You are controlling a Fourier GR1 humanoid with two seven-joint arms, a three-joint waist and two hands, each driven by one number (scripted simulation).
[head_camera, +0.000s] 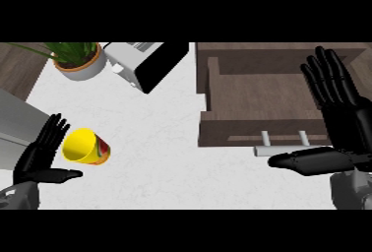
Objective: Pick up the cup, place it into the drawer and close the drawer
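The cup (85,147) is yellow with some red and green on its side. It stands upright on the white bench (167,147), and its open mouth faces up. The cup is just beside the left hand's fingers, on their right side. I cannot tell if it touches them. The left hand is wide open, with its fingers straight and pointing up and its thumb sticking out toward the right, below the cup. It holds nothing.

The right hand (338,123) is far from the cup, on the other side of the bench. It is wide open too, with straight fingers pointing up and its thumb pointing left. It holds nothing. The brown drawer (254,98) is pulled open, just to the left of the right hand, and the hand's fingers lie over the drawer's right side. The drawer's pale handle (280,145) is right next to the thumb, which covers part of its right end.

Up past the left hand's fingertips, well apart from it, stands a plant (76,59) in a round pot. Next to the plant is a toaster (141,61), white with a black side. A grey box (16,118) shows at the left edge, close to the left hand.
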